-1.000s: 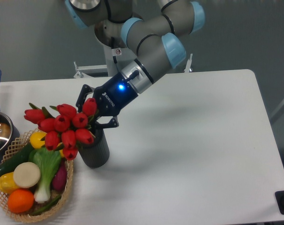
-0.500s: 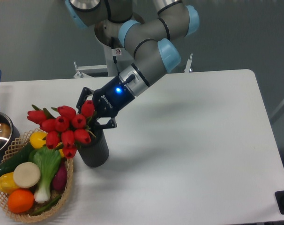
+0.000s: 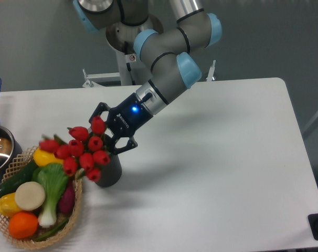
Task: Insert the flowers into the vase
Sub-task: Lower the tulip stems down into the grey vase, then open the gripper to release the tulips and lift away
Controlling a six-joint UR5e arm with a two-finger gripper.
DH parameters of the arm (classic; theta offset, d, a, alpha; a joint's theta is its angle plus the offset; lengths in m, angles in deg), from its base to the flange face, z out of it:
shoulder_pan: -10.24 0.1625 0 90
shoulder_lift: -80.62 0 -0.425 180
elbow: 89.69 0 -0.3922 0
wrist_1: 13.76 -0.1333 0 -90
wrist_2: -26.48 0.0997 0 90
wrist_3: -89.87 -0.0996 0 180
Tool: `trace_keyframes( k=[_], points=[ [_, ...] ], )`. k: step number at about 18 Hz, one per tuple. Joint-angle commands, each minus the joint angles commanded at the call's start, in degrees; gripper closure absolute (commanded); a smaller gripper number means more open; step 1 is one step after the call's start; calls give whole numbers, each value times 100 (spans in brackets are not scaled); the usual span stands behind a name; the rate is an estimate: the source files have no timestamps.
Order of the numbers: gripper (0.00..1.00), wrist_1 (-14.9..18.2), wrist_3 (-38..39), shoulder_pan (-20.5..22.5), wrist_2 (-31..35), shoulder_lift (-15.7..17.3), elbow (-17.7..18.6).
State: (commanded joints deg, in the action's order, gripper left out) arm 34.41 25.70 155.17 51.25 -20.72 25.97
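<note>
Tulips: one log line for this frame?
tool open at stems | tulips in grey vase, blooms leaning over basket | stage: release

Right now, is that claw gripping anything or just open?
Claw: fingers spread open around the stems of the red tulip bunch, which leans out of the dark grey ribbed vase.

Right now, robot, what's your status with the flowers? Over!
Gripper at the vase mouth, open around the stems. Flowers in the vase, leaning toward the basket. Nothing blocking.
</note>
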Motion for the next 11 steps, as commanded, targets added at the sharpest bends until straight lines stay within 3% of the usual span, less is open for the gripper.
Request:
trace_keyframes(
  k=[9,11],
  points=[
    [0,18,-26,369,167,545,457],
    [0,18,-26,448,517,650,536]
  ],
)
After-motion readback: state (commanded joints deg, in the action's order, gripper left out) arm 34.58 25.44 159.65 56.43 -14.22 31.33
